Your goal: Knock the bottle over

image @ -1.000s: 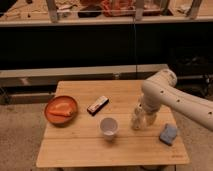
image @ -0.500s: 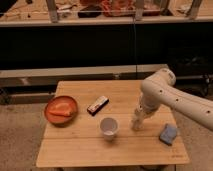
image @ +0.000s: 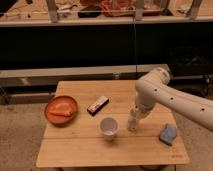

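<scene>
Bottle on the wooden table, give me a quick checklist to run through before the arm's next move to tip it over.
1. Bottle standing upright on the table: ok.
2. Hand down at the bottle's top, coming from picture-right: ok.
3. Hand touching the bottle: cannot tell.
4. Fall path toward picture-left free: not ok, the white cup stands close beside the bottle.
5. Blue sponge apart from the bottle, on picture-right: ok.
6. Bare table in front of the bottle for it to land on: ok, probably enough.
</scene>
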`<state>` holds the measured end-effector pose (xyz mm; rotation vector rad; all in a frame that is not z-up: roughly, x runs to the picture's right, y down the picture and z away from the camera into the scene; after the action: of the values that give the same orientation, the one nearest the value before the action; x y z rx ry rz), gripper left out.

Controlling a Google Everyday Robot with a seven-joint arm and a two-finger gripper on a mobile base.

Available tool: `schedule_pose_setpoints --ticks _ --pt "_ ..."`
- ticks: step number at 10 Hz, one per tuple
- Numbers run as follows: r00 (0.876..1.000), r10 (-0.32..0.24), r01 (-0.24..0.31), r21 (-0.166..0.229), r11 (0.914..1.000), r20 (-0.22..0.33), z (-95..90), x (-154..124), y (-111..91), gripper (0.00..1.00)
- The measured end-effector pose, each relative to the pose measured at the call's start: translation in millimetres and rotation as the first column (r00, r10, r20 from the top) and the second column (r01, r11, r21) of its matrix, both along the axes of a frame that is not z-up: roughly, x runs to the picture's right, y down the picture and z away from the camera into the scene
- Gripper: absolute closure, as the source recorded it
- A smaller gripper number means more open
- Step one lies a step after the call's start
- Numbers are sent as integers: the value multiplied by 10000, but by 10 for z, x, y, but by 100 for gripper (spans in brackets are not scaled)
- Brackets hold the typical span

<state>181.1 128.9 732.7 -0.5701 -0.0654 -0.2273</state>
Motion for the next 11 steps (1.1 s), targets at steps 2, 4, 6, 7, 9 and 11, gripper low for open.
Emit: schedule_pose_setpoints --ticks 2,4,6,7,9,11 --pt "9999 -54 54 -37 10000 95 0 -33 8 100" --pt "9999 -56 57 -45 10000 92 -8 -33 5 100" --pt "9999 -62 63 -48 10000 94 -9 -34 5 100" --pt "9997 -141 142 -81 9999 215 -9 -84 16 100" --pt "9996 -140 142 -73 9999 240 -12 -95 11 100" --pt "9996 -146 148 -73 9999 240 -19 -95 7 100"
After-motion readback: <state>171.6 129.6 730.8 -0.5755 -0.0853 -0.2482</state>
